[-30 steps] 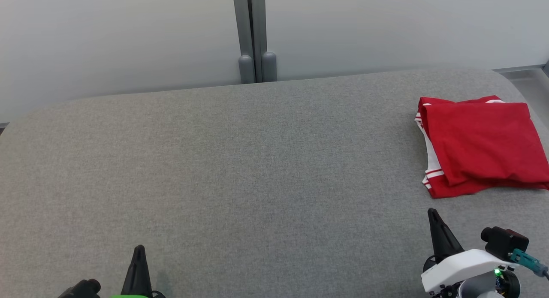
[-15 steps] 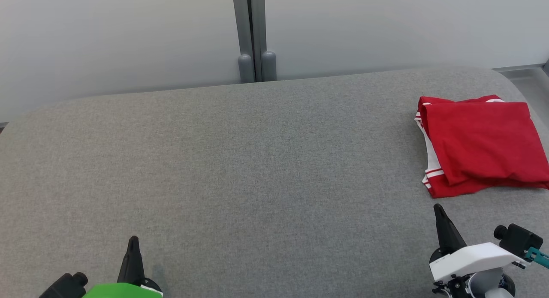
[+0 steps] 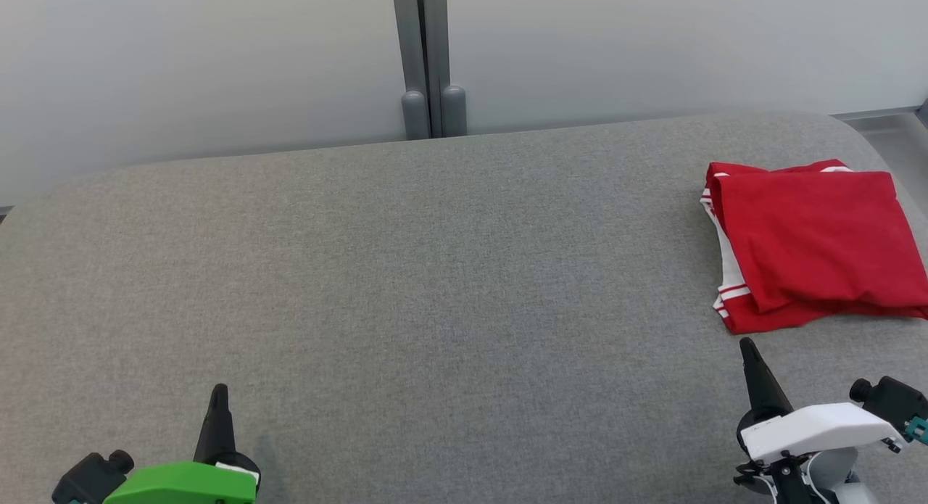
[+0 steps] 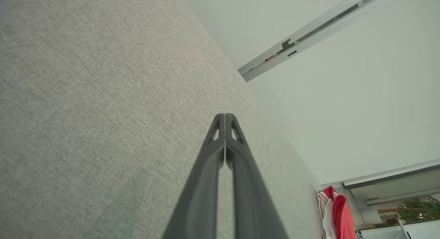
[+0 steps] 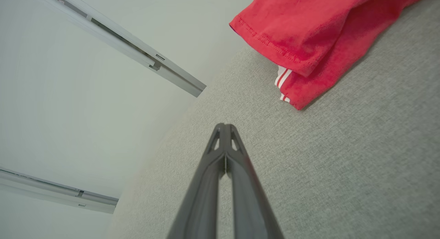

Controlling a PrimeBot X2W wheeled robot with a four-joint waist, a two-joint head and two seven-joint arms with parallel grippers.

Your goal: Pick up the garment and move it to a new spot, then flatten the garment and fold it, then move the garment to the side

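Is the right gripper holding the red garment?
No, the right gripper is shut on nothing, its tips short of the folded garment, which lies apart from it on the grey padded surface.

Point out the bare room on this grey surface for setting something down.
Free: the grey surface from its left edge across to the red garment, between the back wall and the left tool. Crowded: the right end, where the garment lies beyond the right tool.
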